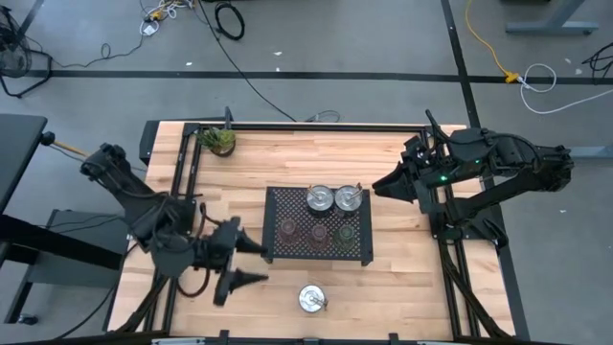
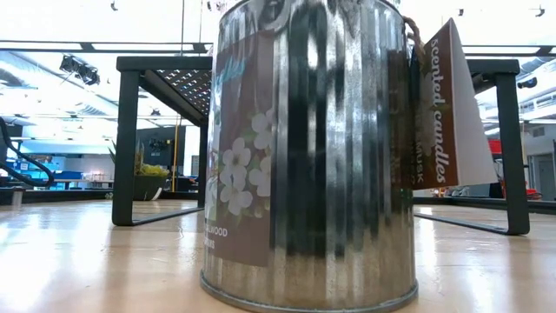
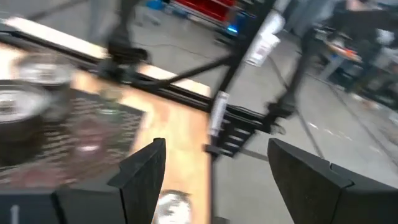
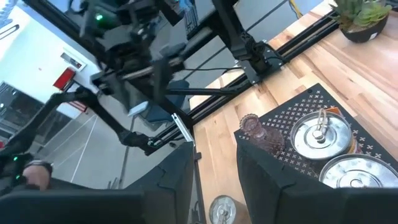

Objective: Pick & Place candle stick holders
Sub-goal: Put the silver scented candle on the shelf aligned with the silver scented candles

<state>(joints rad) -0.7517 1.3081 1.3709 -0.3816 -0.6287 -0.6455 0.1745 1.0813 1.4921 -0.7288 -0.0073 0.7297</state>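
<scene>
Two silver holders (image 1: 319,199) (image 1: 347,199) stand at the far side of the black mesh tray (image 1: 278,251). Two reddish-brown glass holders (image 1: 287,230) (image 1: 318,232) and an olive-green one (image 1: 345,233) stand in front of them on the tray. A third silver holder (image 1: 311,299) stands on the table near the front edge and fills the low view (image 2: 308,148). My left gripper (image 1: 261,264) is open and empty at the tray's near left corner. My right gripper (image 1: 375,189) is open and empty by the tray's far right corner; its gap shows in the right wrist view (image 4: 214,180).
A small green plant (image 1: 218,141) stands at the table's far left. The tray stands raised on black legs (image 2: 126,148). A paper tag (image 2: 447,104) hangs from the front silver holder. Bare wood lies left and right of that holder.
</scene>
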